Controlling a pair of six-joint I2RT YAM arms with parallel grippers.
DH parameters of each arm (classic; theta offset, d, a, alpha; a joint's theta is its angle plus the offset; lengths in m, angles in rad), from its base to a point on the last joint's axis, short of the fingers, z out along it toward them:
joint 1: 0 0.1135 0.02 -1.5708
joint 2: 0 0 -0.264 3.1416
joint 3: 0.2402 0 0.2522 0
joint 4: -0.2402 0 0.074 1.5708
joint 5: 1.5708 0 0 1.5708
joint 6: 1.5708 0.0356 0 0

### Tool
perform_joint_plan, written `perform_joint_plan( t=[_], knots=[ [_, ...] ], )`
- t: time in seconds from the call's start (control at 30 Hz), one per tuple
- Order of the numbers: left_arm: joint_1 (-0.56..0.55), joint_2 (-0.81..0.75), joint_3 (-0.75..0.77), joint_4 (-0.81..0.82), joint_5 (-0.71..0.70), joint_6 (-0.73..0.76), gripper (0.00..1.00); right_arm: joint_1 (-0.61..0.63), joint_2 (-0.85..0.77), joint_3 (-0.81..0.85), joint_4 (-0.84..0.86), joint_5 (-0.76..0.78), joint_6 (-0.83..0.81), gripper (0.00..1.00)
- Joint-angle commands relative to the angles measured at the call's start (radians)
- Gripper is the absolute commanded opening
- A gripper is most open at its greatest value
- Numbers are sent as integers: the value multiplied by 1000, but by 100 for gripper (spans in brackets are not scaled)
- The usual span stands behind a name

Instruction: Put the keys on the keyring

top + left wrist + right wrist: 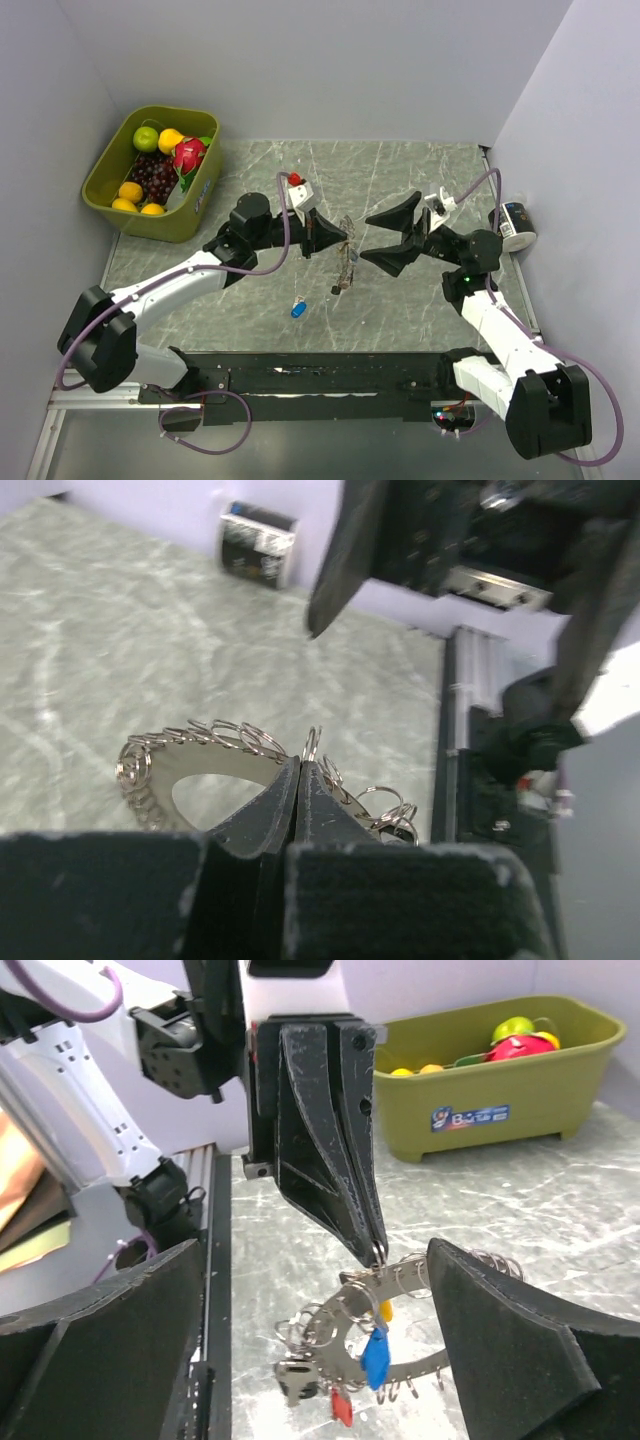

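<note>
The keyring is a silvery crescent hung with several small wire rings, and it dangles above the table. My left gripper is shut on one small ring at the keyring's top. Blue, red and yellow keys hang from it, beside a grey key. In the left wrist view the shut jaws of the left gripper pinch the keyring. My right gripper stands open, its fingers to the right of the ring without touching it. Another blue key lies loose on the table.
An olive bin of fruit stands at the back left, also seen as the bin behind the left arm. A small black-and-white roll sits by the right wall. A black rail runs along the near edge.
</note>
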State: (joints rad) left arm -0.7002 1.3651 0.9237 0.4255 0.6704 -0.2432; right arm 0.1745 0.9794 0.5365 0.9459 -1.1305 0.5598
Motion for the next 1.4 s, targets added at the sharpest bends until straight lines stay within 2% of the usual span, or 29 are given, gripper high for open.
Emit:
perform_joint_plan(
  t=[0.0, 0.13, 0.23, 0.3, 0.43, 0.53, 0.67, 0.8, 1.0, 1.13, 1.23, 1.37],
  knots=[
    [-28, -57, 18, -63, -161, 128, 1, -7, -36, 22, -71, 49, -54, 100],
    [-62, -70, 18, -112, -293, 205, 1, -9, -35, 16, -69, 70, -44, 100],
    [-97, -83, 9, -128, -366, 276, 1, -12, -41, -15, -6, 118, 2, 100],
    [-128, -99, -2, -116, -469, 306, 1, -12, -50, -35, 2, 158, 17, 100],
    [-159, -127, -40, -73, -549, 338, 1, -17, -54, -29, -59, 235, 26, 100],
    [-186, -149, -72, -42, -595, 378, 1, -18, -36, 3, -133, 219, 28, 100],
    [-206, -192, -141, 34, -552, 462, 1, -23, 2, 54, -197, 169, 48, 100],
    [-209, -241, -218, 128, -473, 492, 1, -26, -21, 76, -312, 192, 19, 100],
    [-208, -274, -265, 157, -448, 495, 1, -26, -80, 72, -443, 284, -92, 100],
    [-208, -284, -293, 156, -410, 518, 1, -24, -68, 69, -463, 293, -72, 100],
    [-182, -267, -289, 134, -353, 489, 1, -26, -28, 103, -493, 246, -72, 100],
    [-81, -235, -283, 140, -240, 381, 1, -20, 5, 135, -551, 229, -77, 100]
  ],
)
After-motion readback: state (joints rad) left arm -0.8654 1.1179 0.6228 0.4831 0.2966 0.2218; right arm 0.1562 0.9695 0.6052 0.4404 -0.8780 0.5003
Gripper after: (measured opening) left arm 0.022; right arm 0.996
